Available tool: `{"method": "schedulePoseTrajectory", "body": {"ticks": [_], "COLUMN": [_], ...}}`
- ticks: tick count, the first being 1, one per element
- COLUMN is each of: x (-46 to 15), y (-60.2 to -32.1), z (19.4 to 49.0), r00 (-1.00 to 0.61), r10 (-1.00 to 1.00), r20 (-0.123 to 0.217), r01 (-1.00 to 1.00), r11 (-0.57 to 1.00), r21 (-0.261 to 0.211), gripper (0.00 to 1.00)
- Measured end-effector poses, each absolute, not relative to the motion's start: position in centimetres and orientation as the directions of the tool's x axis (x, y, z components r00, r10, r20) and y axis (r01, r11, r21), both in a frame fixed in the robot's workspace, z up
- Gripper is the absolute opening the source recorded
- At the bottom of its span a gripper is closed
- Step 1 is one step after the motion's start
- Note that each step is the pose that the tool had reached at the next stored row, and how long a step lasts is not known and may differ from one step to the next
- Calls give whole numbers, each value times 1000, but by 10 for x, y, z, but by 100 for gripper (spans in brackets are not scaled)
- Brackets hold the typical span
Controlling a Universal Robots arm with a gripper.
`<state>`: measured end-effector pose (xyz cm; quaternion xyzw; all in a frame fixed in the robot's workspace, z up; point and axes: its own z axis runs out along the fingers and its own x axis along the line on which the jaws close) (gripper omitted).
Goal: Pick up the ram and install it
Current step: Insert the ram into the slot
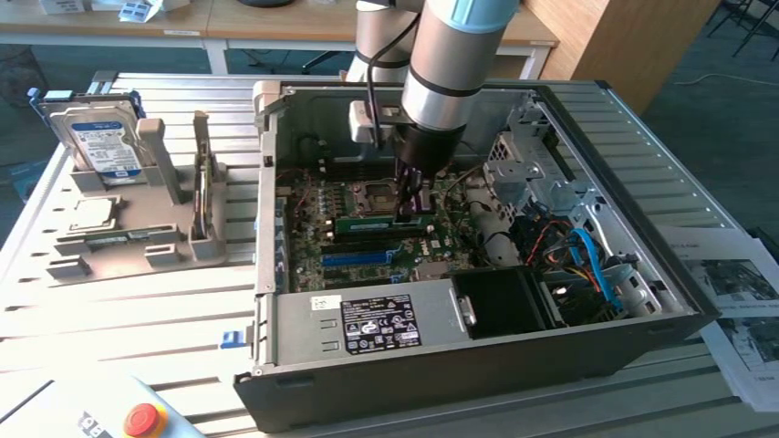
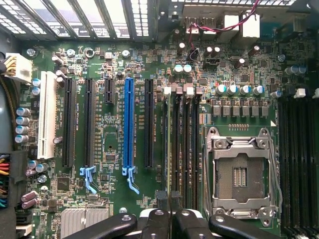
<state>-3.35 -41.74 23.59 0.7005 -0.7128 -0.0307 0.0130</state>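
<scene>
The ram (image 1: 379,222) is a narrow green stick lying level just above the motherboard inside the open computer case (image 1: 681,310). My gripper (image 1: 411,206) reaches straight down into the case and is shut on the ram toward one end. In the wrist view the ram (image 2: 166,144) shows edge-on as a thin green strip running away from my gripper (image 2: 169,203). It lines up with the black memory slots (image 2: 184,144) beside the processor socket (image 2: 239,174). I cannot tell whether the ram sits in a slot or hovers over it.
A blue slot (image 2: 129,124) and black expansion slots lie beside the memory slots. The power supply (image 1: 378,324), cables (image 1: 585,255) and drive cage (image 1: 535,164) crowd the case. Outside it, a grey fixture (image 1: 171,201) holds a hard drive (image 1: 104,146) and a silver chip (image 1: 91,212). A red button (image 1: 144,420) sits in front.
</scene>
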Motion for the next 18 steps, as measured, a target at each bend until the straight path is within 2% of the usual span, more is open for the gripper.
{"method": "schedulePoseTrajectory", "body": {"ticks": [18], "x": [-33], "y": [-417], "z": [234], "r00": [-18], "r10": [-1000], "r20": [-24], "r01": [-998], "r11": [17], "r21": [60], "gripper": [12]}}
